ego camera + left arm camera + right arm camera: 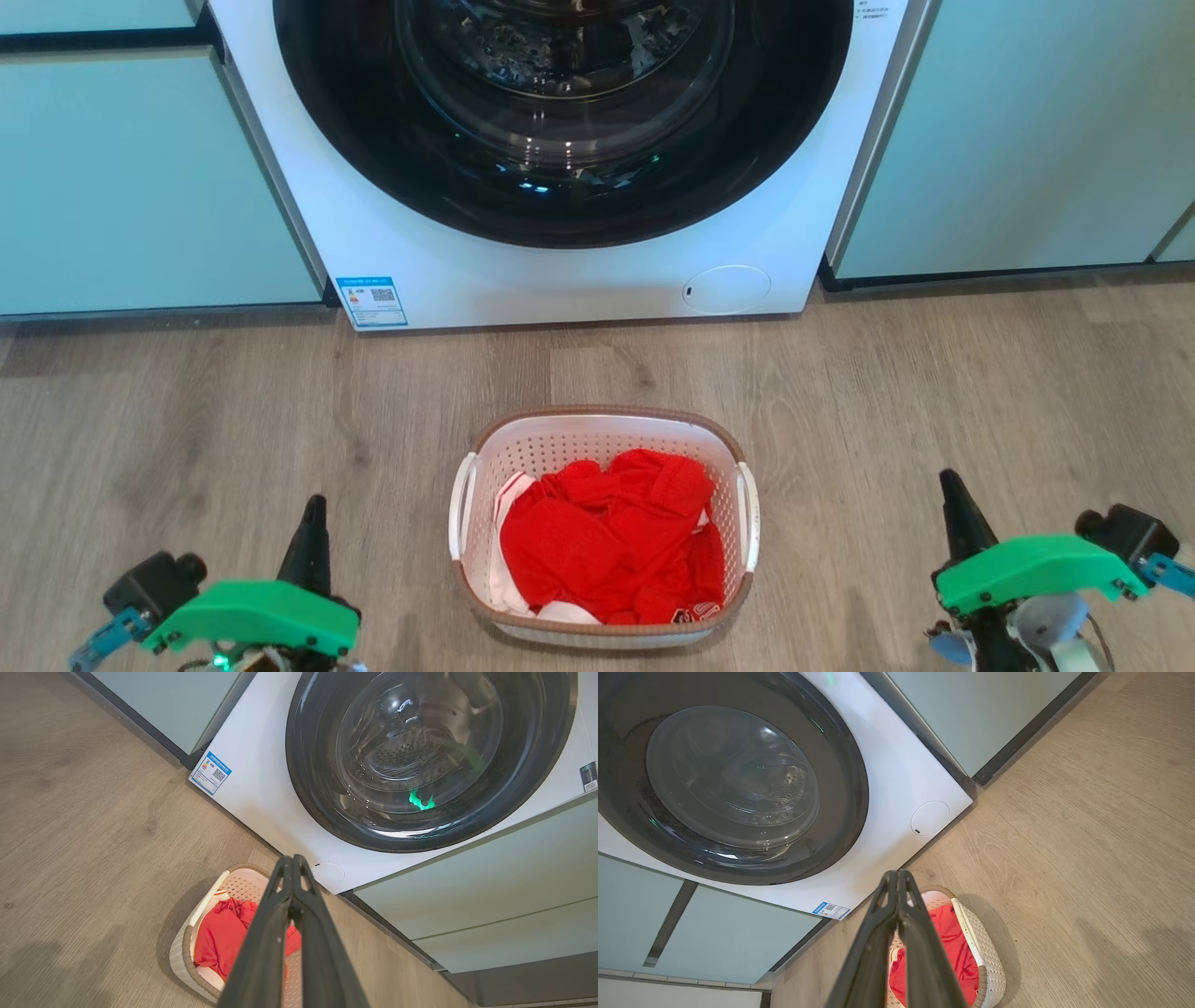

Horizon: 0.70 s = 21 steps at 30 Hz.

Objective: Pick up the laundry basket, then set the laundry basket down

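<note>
1. Found the laundry basket standing upright on the wood-look floor, in front of the washing machine but apart from it, and between the two end effectors.
2. Noted a crumpled red garment filling most of it, with white fabric peeking out at its left and near edges.
3. Found the left end effector low at the left, well apart from the basket, clenched on nothing; saw its dark fingers meeting at the tips in the left wrist view.
4. Found the right end effector low at the right, likewise well apart from the basket, clenched and carrying nothing, fingers pressed together in the right wrist view.
5. Noted the machine's round dark glass door, a blue label at its lower left corner and a round cap at its lower right.
6. Saw pale green cabinet fronts on either side of the machine.
</note>
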{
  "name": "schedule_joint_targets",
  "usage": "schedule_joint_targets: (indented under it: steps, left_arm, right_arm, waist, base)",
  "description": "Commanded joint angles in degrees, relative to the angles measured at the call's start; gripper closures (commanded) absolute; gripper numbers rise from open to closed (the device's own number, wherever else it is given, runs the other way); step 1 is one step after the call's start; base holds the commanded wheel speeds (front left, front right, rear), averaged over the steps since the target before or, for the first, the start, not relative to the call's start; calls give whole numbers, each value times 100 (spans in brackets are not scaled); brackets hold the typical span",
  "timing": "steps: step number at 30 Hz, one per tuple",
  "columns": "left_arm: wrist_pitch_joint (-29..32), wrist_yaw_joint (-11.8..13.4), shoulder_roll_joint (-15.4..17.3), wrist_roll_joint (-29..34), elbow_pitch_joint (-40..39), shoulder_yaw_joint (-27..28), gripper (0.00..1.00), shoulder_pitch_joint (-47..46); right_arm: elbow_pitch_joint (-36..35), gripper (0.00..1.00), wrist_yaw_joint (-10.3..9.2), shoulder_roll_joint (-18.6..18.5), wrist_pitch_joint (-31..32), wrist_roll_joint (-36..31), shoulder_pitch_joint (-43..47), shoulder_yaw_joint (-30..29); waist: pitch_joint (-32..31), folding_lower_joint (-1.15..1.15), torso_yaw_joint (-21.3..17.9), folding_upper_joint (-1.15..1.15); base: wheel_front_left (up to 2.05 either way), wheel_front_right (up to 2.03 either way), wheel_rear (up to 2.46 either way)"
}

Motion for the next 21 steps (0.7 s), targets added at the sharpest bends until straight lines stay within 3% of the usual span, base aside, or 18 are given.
schedule_joint_targets:
  steps: [1,21]
  left_arm:
    - [48,-54,85,-219,-161,200,100,-331]
    - [355,-221,86,-1480,-100,423,100,-555]
  right_arm:
    - [-223,100,4,-110,54,219,-336,0]
    - [-307,100,5,-120,365,1409,-392,-183]
  waist:
    - [2,0,1,0]
    - [21,0,9,0]
  base:
    - [0,0,0]
    - [0,0,0]
